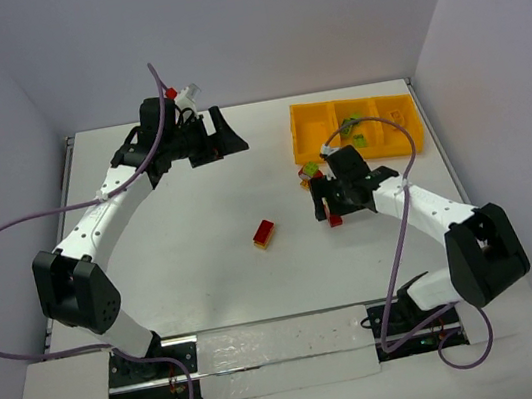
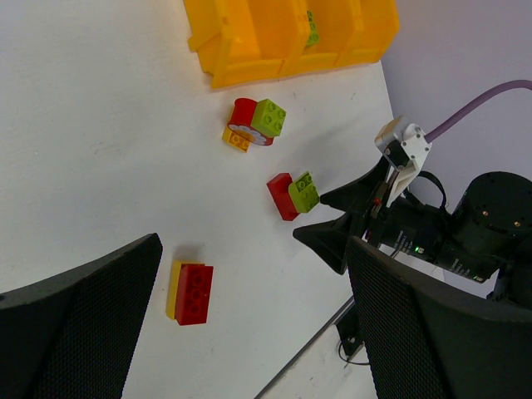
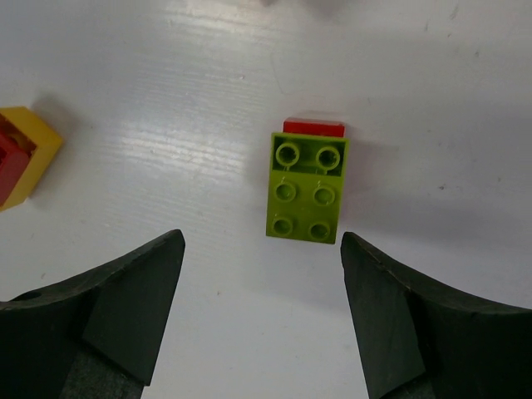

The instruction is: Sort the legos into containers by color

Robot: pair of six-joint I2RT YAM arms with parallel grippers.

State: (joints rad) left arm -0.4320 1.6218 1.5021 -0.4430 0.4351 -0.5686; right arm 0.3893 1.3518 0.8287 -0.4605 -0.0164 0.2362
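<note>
The right gripper (image 3: 259,249) hangs spread over a green-on-red pair (image 3: 306,187) on the worktop (image 3: 166,100) near the tray (image 1: 308,132). The top view mostly hides that pair. A red-yellow piece (image 3: 21,158) is cut off at the edge. The left gripper (image 2: 253,249) is spread too, well apart.

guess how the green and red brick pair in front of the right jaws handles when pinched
The green-on-red pair looks like hard moulded plastic, so probably rigid and light. Its straight sides face the open jaws, so it should pinch squarely, though glossy faces may slip. Boxy with no round faces, it would likely slide on the table rather than roll.
</note>
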